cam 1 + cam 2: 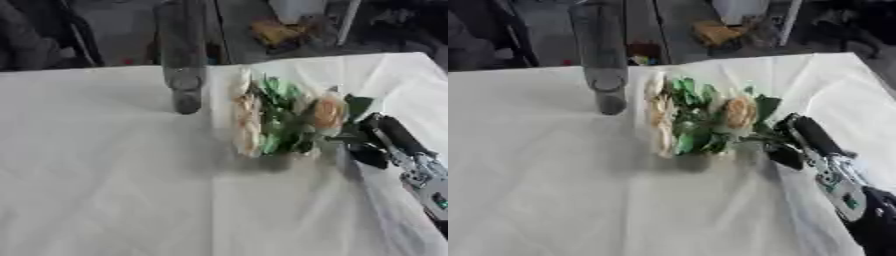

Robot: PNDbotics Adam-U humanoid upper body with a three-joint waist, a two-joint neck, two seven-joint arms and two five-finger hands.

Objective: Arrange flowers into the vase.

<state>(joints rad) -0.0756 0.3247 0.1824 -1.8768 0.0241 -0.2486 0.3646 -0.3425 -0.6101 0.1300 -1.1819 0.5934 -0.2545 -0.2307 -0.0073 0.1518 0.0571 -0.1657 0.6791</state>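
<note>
A tall grey vase (184, 75) stands upright on the white tablecloth, left of the flowers. The bunch of flowers (284, 117) lies on the cloth: cream blooms (248, 125) on its left, green leaves in the middle, a peach rose (739, 112) on its right. My right hand (802, 142) comes in from the lower right, black fingers (394, 132) above and thumb below, closed on the green stems at the bunch's right end. The stems' ends are hidden inside the hand. My left hand shows in neither view.
The white cloth (114, 175) covers the whole table, with creases running across it. Behind the far edge are a dark floor, chair legs and a yellowish object (276, 31).
</note>
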